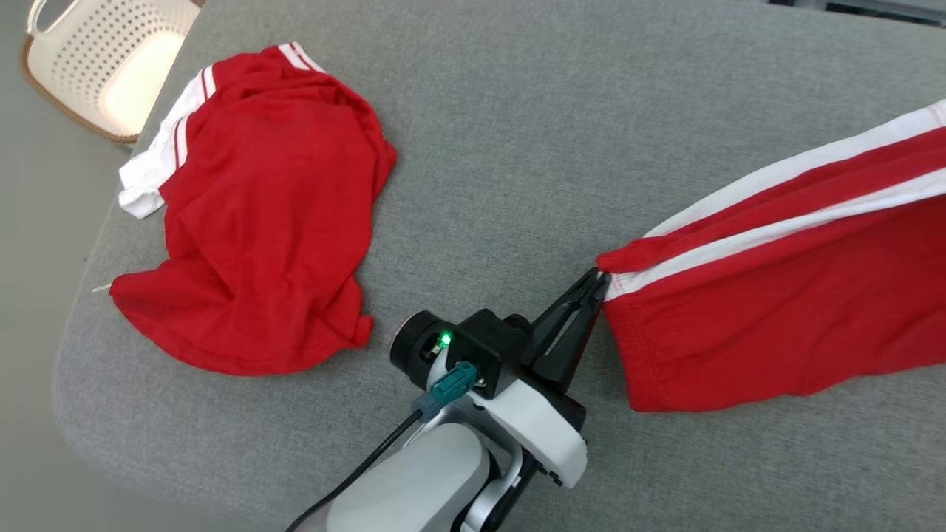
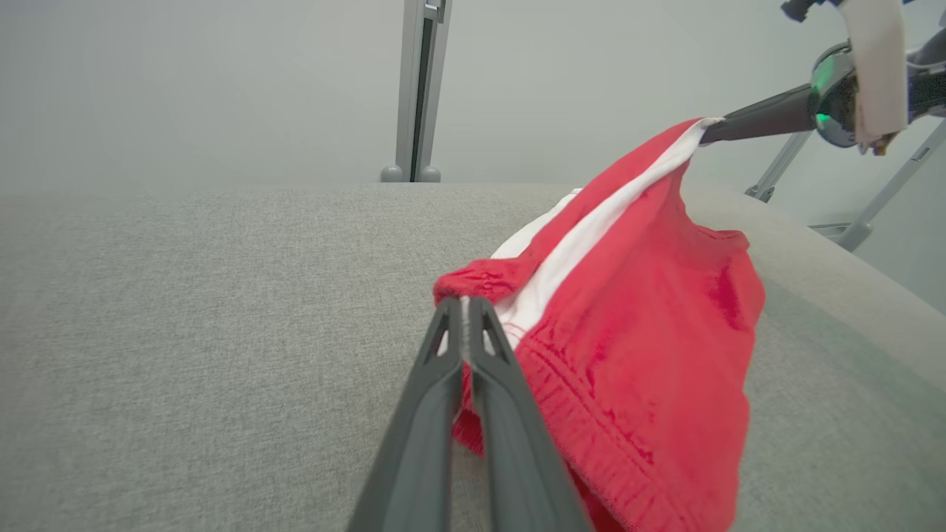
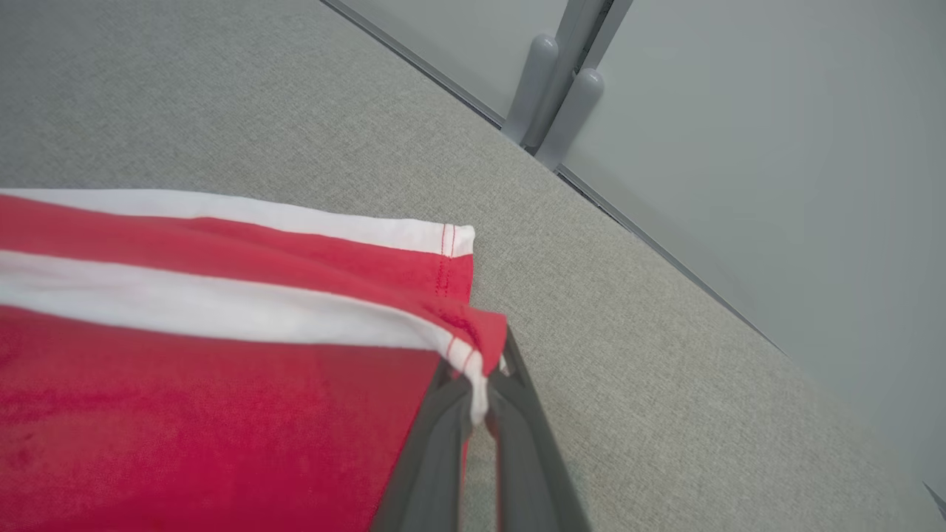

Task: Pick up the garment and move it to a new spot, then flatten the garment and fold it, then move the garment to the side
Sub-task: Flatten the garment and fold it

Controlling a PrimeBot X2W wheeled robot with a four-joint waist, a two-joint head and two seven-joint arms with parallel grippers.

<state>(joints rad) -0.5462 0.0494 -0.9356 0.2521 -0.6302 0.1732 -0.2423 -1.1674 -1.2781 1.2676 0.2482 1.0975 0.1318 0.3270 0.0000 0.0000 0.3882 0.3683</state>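
While left fingers pinch the garment, right fingers pinch its hem.

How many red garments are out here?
2. A crumpled garment lies left, near the basket; the shorts are stretched at the right between the left fingers and right fingers.

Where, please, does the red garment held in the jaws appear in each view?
Head view: right side, garment stretching from the left gripper past the right edge.
Left wrist view: centre-right, rising to the right gripper.
Right wrist view: left half.
Shared landmark: the grey cushion beneath.
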